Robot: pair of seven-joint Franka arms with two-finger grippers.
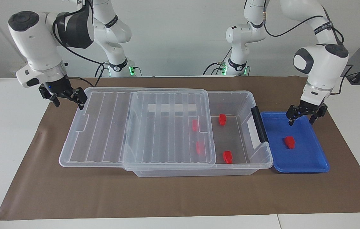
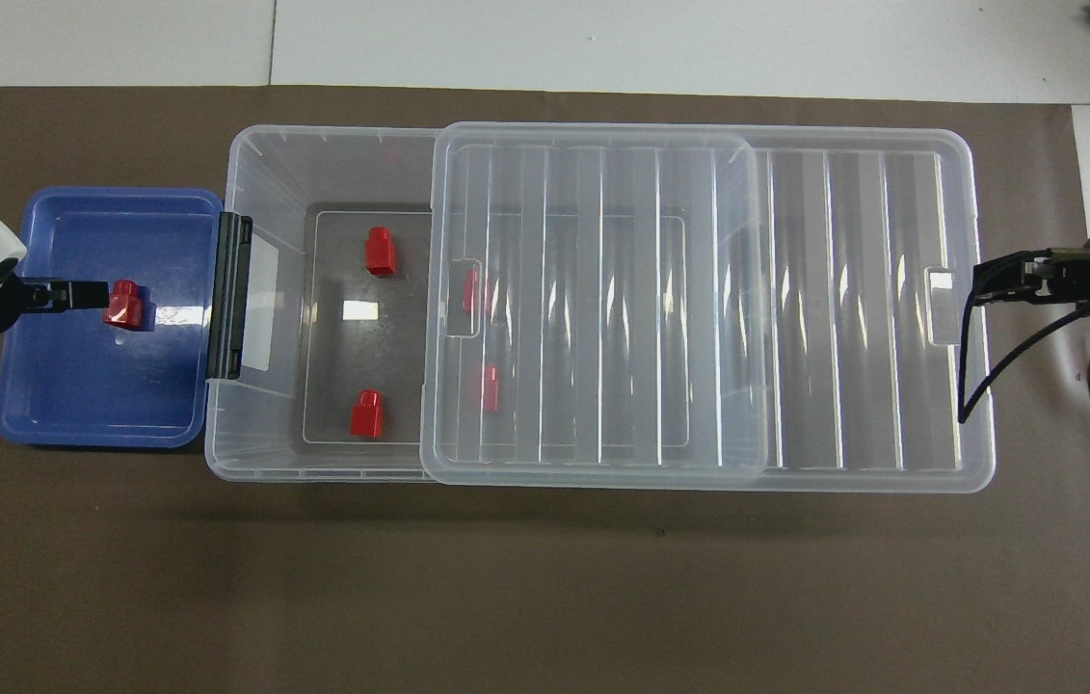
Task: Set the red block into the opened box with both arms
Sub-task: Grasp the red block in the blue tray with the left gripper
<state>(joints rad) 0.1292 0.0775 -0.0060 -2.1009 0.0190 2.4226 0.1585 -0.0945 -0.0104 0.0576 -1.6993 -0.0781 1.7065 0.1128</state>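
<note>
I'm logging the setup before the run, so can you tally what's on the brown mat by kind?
Red blocks: 5, four in the box, one in the tray
Clear box: 1
Clear lid: 1
Blue tray: 1
Total: 8

We see bright, even light from above; soft shadows fall beneath the box [image 1: 264,160], glare streaks its ribbed lid [image 2: 593,299], and both views stay sharp
</note>
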